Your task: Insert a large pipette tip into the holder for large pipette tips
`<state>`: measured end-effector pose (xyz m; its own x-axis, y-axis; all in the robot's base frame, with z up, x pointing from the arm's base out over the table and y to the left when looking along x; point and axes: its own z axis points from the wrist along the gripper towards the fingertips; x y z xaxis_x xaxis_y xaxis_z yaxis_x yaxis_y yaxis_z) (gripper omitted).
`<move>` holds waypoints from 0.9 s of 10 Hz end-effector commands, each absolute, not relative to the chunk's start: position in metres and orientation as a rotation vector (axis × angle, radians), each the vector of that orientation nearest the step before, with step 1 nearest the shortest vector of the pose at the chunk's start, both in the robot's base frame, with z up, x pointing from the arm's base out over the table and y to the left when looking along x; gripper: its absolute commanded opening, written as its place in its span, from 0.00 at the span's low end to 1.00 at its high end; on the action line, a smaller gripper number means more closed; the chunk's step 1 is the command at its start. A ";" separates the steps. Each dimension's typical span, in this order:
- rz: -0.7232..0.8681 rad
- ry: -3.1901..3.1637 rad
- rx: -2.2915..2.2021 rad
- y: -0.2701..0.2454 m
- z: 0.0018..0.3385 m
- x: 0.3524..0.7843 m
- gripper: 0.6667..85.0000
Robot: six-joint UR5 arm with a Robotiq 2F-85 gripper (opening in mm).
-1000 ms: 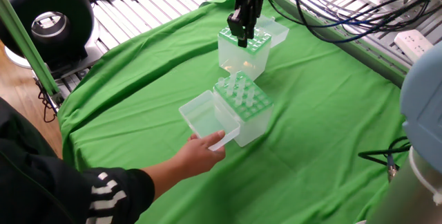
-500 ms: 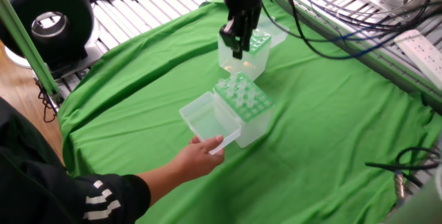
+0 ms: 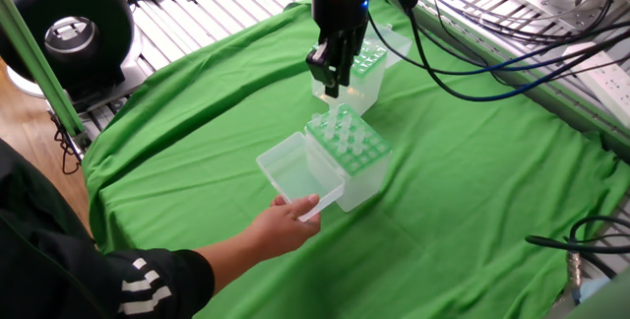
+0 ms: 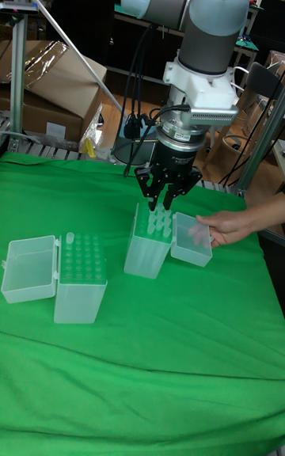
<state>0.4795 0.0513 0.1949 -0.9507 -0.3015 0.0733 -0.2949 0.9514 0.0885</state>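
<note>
The table [image 3: 472,181], draped in green cloth, carries two translucent boxes. The arm [image 4: 190,5] reaches down over the nearer one, the tip box [image 3: 359,166], whose pale top bristles with clear tips and whose lid a person's hand [image 3: 285,223] steadies. Just behind it stands the holder for large pipette tips [image 3: 366,63], with its green grid top and its lid open. The pincer [image 3: 330,75] hangs just above the rack, fingers slightly apart. I cannot tell whether it pinches anything.

The large pipette tip [image 4: 159,223] stands upright in the rack among its neighbours. It is probably very light, thin-walled, smooth and slippery. A gentle grip on the wide upper collar seems best, since squeezing the narrow end could bend it or make it slip out.
</note>
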 end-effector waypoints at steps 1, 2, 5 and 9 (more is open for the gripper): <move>-0.162 -3.047 0.500 0.060 0.195 0.487 0.40; -0.159 -3.036 0.499 0.059 0.195 0.484 0.40; -0.169 -3.032 0.464 0.061 0.195 0.482 0.40; -0.139 -3.042 0.442 0.056 0.193 0.486 0.42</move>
